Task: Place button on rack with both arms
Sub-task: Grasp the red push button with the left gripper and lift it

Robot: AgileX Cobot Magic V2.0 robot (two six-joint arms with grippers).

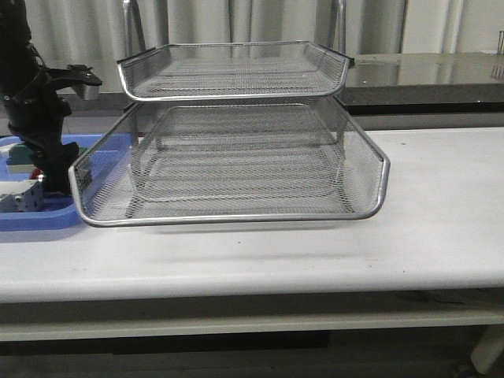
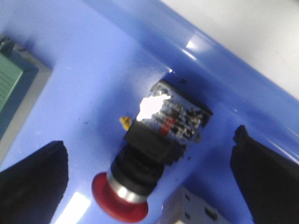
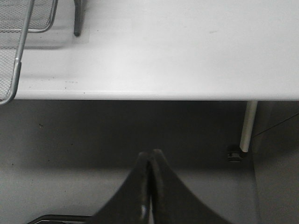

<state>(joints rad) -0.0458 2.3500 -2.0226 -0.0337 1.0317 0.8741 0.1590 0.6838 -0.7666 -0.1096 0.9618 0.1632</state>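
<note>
Two fingers (image 2: 32, 179) astride button (image 2: 149, 154), unclosed

No legible text, labels or numbers on anything in view.

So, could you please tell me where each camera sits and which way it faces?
Front view: faces forward over the table at the rack; the left arm shows beside it.
Left wrist view: looks down into the blue tray at the button, open jaws either side.
Right wrist view: off the table's edge, looking at floor and tabletop, jaws shut.
Front and right wrist views share the rack.
</note>
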